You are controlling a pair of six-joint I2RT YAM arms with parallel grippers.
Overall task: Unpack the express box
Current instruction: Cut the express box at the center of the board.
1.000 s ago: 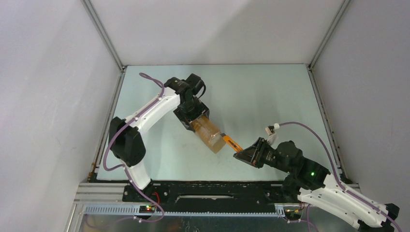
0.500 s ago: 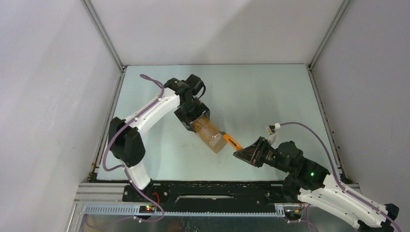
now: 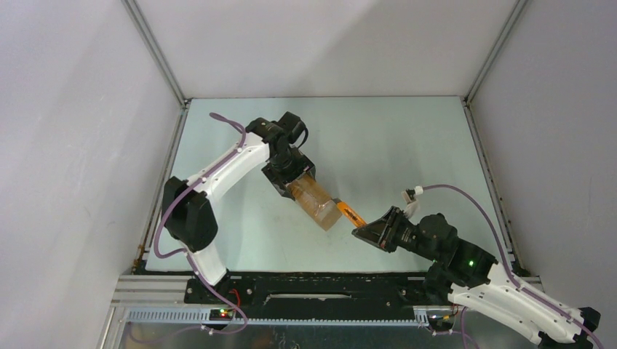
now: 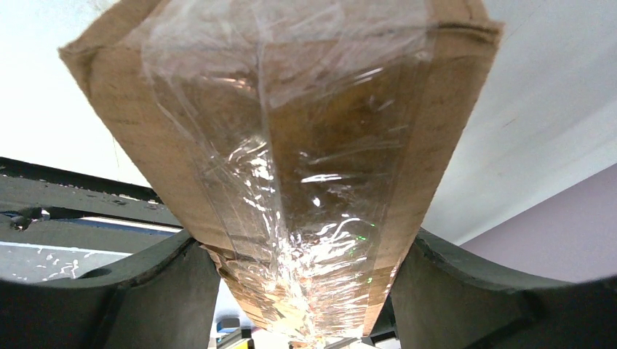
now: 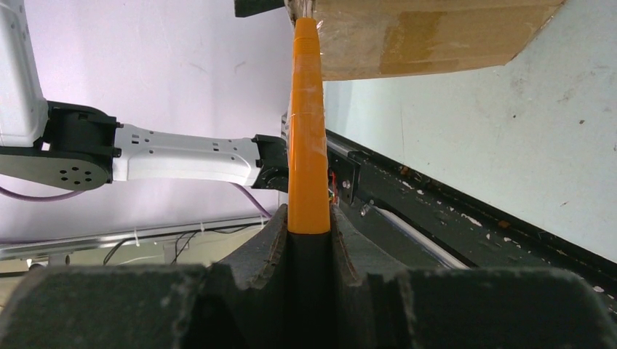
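From the overhead camera, the left arm reaches out over the pale green table (image 3: pixel 407 145), and its left gripper (image 3: pixel 293 182) is clamped on the far end of the express box (image 3: pixel 318 205). The express box lies left of the table's centre. It slants from the gripper toward the near right, and its clear tape shines. Whether its low end rests on the table cannot be told from here. The right arm comes in from the near right corner, and the right gripper (image 3: pixel 365 232) is closed on the black handle end of the utility knife (image 3: pixel 349 213). The knife's orange body points up-left, and its tip meets the box's near right corner. In the left wrist view, the brown cardboard of the box (image 4: pixel 291 145) fills the frame. A broad strip of wrinkled clear tape runs down its middle seam. The two dark fingers (image 4: pixel 164 291) press against its two sides, so the jaws stand wide, spanned by the parcel. In the right wrist view, the orange knife (image 5: pixel 307 131) rises straight out from between the dark fingers (image 5: pixel 271 243), which are pinched narrowly on it. Its tip touches the edge of the cardboard box (image 5: pixel 429 33) at the top of the frame, where tape shows. Whether a blade enters the seam cannot be told. The left arm's white link (image 5: pixel 182 156) crosses behind.
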